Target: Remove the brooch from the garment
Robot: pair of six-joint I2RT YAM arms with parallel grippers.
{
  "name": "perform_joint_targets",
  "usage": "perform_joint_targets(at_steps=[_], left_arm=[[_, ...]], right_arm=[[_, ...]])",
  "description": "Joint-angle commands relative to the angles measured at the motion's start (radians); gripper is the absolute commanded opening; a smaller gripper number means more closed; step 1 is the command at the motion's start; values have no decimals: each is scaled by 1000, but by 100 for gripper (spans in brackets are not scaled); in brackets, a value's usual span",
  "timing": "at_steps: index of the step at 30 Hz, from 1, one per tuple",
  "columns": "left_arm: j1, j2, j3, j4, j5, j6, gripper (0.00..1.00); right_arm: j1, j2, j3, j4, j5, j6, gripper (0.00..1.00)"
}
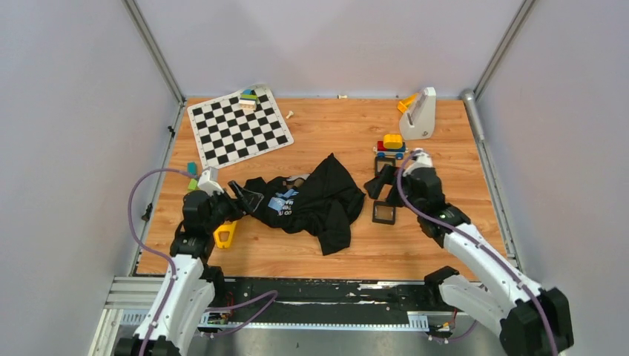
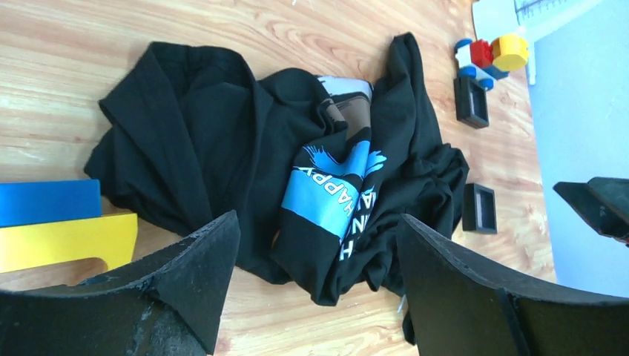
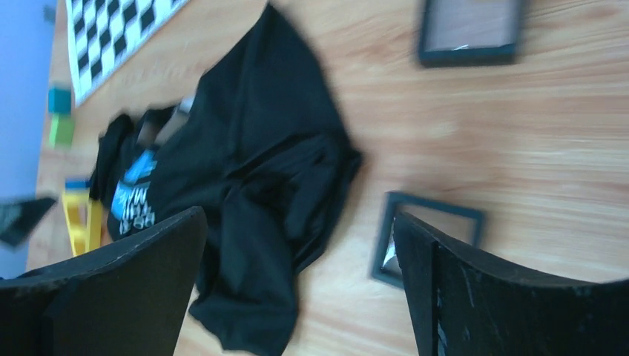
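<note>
The black T-shirt (image 1: 319, 200) lies crumpled in the middle of the worktop (image 1: 334, 126), its long axis running left to right, with the blue graphic (image 2: 330, 185) face up toward its left end. A brownish patch (image 2: 352, 111) shows at the collar; I cannot tell whether it is the brooch. My left hand (image 2: 317, 222) hangs wide and empty at the shirt's left edge. My right hand (image 3: 297, 219), equally wide and empty, is near a black square frame (image 3: 426, 237).

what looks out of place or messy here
The black T-shirt lies crumpled in a heap in the middle, its blue graphic folded over. The checkered mat at the far left sits askew on the table. Nothing looks spilled or broken.
</note>
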Motion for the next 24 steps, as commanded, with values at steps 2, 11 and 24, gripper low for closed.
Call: perform_joint_targets(at_steps=[2,11,24], left_arm=[[-64,152,130,60,50,22,82],[-269,429,321,-30,-102,205,74],[-329,805,432,24,-27,268,67]], right_arm=[[249,171,123,-26,9,-31,95],[486,484,230,-17,64,-38,87],[576,689,317,-30,76,-25,19]])
